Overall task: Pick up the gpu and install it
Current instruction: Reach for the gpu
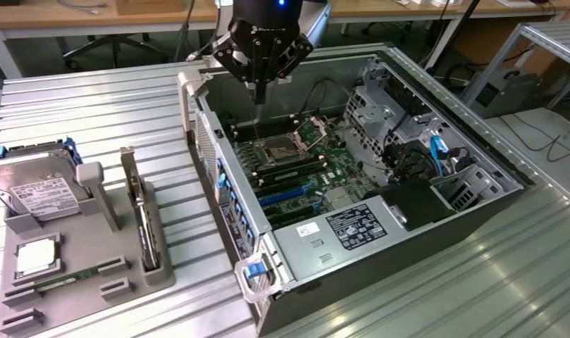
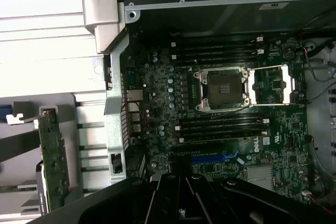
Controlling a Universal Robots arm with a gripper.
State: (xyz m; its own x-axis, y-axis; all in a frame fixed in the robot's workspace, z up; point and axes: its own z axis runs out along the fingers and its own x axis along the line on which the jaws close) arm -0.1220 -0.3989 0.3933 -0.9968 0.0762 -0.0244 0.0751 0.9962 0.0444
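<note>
The gpu (image 1: pixel 140 211) is a thin card standing on edge in a slot of the grey holder (image 1: pixel 78 246), at the exterior view's left of the open computer case (image 1: pixel 473 162). In the wrist view the gpu (image 2: pixel 53 156) lies outside the case wall, its silver bracket end toward the holder. My gripper (image 1: pixel 258 97) hangs above the case's far end, over the motherboard (image 1: pixel 299 169), well away from the card. Its fingers are shut with nothing between them. In the wrist view, my gripper (image 2: pixel 181 203) looks down on the motherboard (image 2: pixel 231 124) and its blue slot (image 2: pixel 215 157).
On the grey holder also sit a silver hard drive (image 1: pixel 40 191), a processor chip (image 1: pixel 36 257) and a green memory stick (image 1: pixel 67 277). Inside the case are the open processor socket (image 2: pixel 219 88), a labelled power supply (image 1: pixel 355 225), drive cages (image 1: pixel 383 113) and cables. The case wall (image 1: pixel 209 151) stands between the holder and the board.
</note>
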